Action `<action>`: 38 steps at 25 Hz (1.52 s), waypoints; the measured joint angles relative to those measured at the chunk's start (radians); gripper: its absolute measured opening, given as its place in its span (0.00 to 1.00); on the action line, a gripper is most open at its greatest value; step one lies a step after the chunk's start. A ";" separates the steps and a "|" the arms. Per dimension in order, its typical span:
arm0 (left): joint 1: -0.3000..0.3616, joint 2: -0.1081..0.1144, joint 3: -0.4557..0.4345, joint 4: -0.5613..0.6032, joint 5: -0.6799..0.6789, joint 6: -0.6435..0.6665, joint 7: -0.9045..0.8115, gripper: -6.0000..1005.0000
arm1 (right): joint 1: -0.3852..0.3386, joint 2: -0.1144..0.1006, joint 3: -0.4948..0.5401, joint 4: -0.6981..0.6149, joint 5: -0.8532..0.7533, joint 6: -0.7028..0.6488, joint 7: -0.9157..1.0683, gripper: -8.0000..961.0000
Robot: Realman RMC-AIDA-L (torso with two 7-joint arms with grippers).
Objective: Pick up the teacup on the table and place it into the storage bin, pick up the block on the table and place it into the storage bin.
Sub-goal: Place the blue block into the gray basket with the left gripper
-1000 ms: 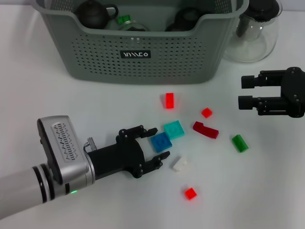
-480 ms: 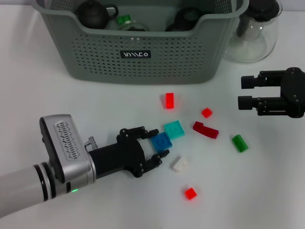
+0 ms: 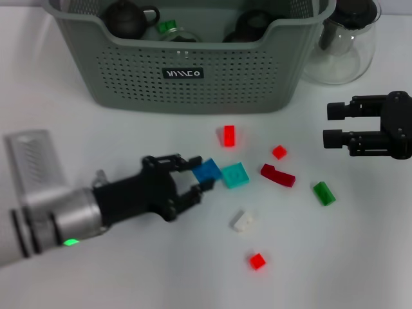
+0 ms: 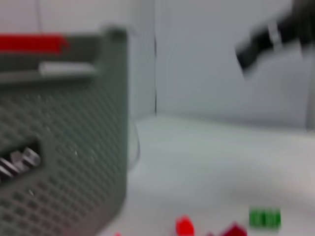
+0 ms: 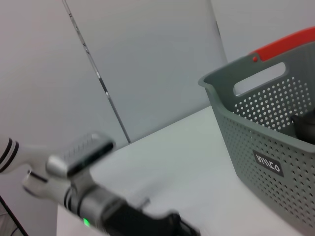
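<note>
Head view: the left gripper (image 3: 196, 177) has its fingers clamped on the blue block (image 3: 206, 170), which sits between the fingertips just beside the teal block (image 3: 235, 174) and appears slightly raised off the white table (image 3: 129, 270), though the clearance cannot be confirmed. The storage bin (image 3: 187, 64) stands behind, dark teapots visible inside, its dipped front rim facing the arm. The right gripper (image 3: 336, 123), jaws apart, hovers idle near the glass pitcher (image 3: 341, 48). To carry out this step well, the lift should probably go straight up before any travel, so the teal block is not dragged along; the blue block should then pass above the front rim with margin and be released low over a free patch of the bin floor, away from the teapots. Other blocks, among them a red block (image 3: 228, 136) and a green block (image 3: 324, 193), lie scattered on the table
</note>
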 joint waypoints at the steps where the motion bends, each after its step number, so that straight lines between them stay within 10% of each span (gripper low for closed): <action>1: 0.012 0.002 0.002 0.058 0.004 0.067 -0.100 0.41 | 0.000 0.000 0.000 0.000 0.000 0.000 0.000 0.71; 7: 0.011 0.051 -0.060 0.256 -0.016 0.442 -0.470 0.40 | 0.004 0.001 0.000 0.000 0.000 0.000 -0.003 0.71; 13: -0.127 0.079 -0.100 0.515 -0.145 0.649 -0.830 0.40 | 0.005 0.005 -0.001 0.000 0.000 0.001 -0.005 0.71; 19: -0.350 0.140 -0.042 0.723 -0.160 0.461 -1.195 0.40 | 0.007 0.006 -0.007 0.004 0.000 0.006 -0.007 0.71; 24: -0.482 0.229 0.329 0.691 -0.018 0.037 -1.440 0.40 | 0.014 0.006 -0.008 0.008 0.000 0.006 -0.009 0.71; 27: -0.524 0.218 0.536 0.672 0.137 -0.158 -1.562 0.40 | 0.016 0.006 -0.009 0.011 0.000 0.008 -0.010 0.71; 30: -0.578 0.155 0.645 0.611 0.384 -0.328 -1.715 0.40 | 0.016 0.007 -0.009 0.012 -0.001 0.009 -0.010 0.71; 38: -0.637 0.114 0.651 0.528 0.523 -0.334 -1.788 0.45 | 0.019 0.007 -0.009 0.012 -0.002 0.009 -0.008 0.71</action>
